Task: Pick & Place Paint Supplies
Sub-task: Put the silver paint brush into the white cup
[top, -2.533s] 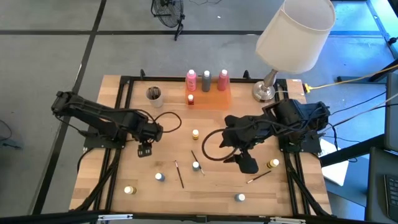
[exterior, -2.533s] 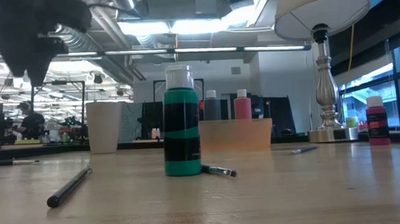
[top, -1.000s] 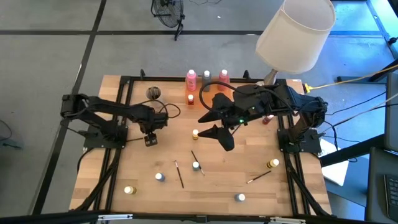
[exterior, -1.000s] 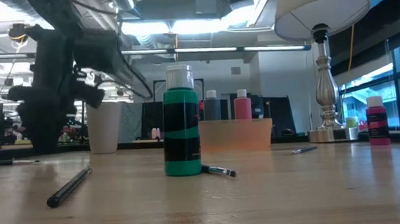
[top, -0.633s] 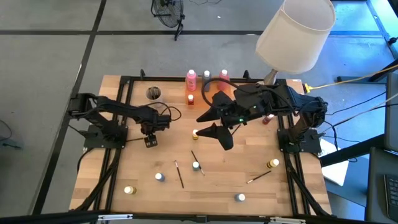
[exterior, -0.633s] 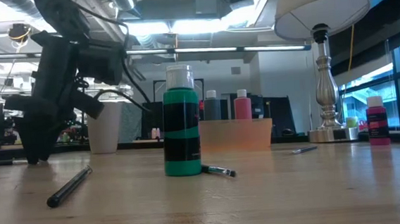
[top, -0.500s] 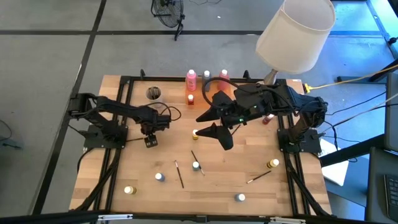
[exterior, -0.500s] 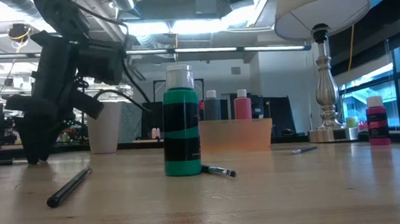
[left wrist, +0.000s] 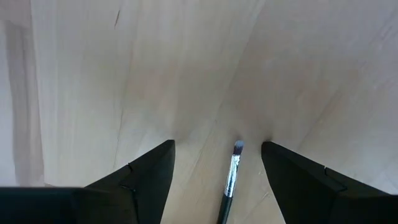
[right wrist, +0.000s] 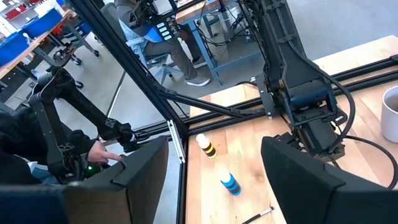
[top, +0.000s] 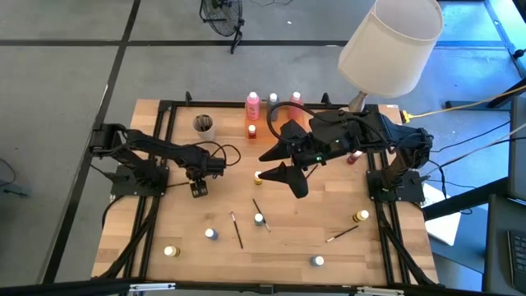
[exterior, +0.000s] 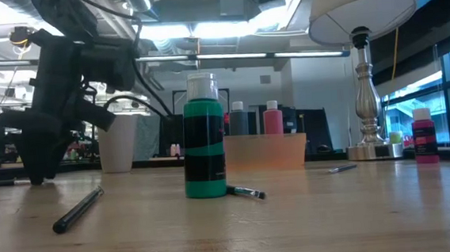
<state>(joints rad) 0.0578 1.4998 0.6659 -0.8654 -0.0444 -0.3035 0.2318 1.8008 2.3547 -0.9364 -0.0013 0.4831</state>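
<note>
My left gripper (top: 197, 190) (exterior: 38, 177) points straight down, low over the table's left middle, fingers open. A thin dark brush (left wrist: 231, 177) lies flat on the wood between its fingertips (left wrist: 219, 147), untouched; in the high view its handle shows to the left of the gripper. My right gripper (top: 275, 166) (right wrist: 214, 143) hangs open and empty high above the table's middle. Three white-capped bottles (top: 273, 101) stand at the far edge in the orange tray (exterior: 265, 151). A green bottle (exterior: 204, 143) stands upright near the front, with more small bottles (top: 211, 234) and brushes (top: 237, 231) scattered.
A beige cup (top: 203, 124) stands at the far left and a lamp (top: 362, 107) at the far right. A white-lidded red pot (top: 252, 131) sits by the tray. Black frame rails (top: 156, 214) run along both sides. People show beyond the table (right wrist: 93, 155).
My left gripper has sunk a good way toward the table, drifting slightly toward the near edge, still open and pointing down. My right arm has risen and moved sideways.
</note>
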